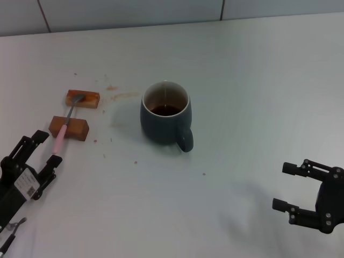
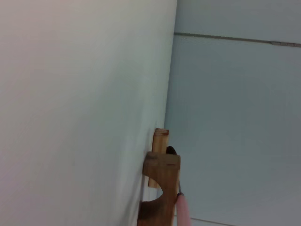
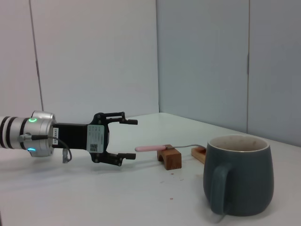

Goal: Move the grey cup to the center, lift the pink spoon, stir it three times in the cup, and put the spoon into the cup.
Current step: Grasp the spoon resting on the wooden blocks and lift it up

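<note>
The grey cup [image 1: 164,117] stands upright near the middle of the white table, its handle toward me, with dark liquid at the bottom; it also shows in the right wrist view [image 3: 237,175]. The pink spoon [image 1: 60,135] lies across two wooden blocks at the left, bowl on the far block. It also shows in the right wrist view [image 3: 150,148] and the left wrist view [image 2: 183,212]. My left gripper [image 1: 47,149] is open, just short of the pink handle's free end, not touching it; the right wrist view shows it too [image 3: 131,139]. My right gripper [image 1: 282,186] is open and empty at the front right.
The near wooden block [image 1: 69,128] and the far wooden block [image 1: 83,99] hold the spoon off the table. Brown stains [image 1: 122,95] and small crumbs mark the table between the blocks and the cup. A tiled wall [image 1: 134,13] runs behind the table's far edge.
</note>
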Robot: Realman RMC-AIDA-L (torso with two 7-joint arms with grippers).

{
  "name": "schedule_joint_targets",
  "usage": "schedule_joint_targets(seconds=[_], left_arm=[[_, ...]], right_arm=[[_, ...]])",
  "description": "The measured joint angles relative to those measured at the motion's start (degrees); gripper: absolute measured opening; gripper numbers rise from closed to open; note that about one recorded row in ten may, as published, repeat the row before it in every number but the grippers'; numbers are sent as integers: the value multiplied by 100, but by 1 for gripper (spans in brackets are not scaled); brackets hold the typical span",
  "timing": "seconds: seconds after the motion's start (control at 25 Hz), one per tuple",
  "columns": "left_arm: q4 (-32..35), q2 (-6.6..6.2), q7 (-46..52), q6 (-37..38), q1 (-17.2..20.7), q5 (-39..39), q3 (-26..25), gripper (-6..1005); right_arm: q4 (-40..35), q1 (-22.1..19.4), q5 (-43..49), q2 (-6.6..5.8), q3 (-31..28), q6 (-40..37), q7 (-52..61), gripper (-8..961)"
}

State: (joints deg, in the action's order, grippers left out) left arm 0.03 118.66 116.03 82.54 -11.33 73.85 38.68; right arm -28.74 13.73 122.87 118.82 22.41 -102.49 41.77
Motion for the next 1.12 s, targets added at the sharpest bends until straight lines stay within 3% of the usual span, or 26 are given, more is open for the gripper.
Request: schedule_joint_targets(seconds=[1.12], left_arm=[[-241,34,-75,-362,-382,-11,-255,732]], right_arm=[[36,118,-53,1,-9,54,7,751]])
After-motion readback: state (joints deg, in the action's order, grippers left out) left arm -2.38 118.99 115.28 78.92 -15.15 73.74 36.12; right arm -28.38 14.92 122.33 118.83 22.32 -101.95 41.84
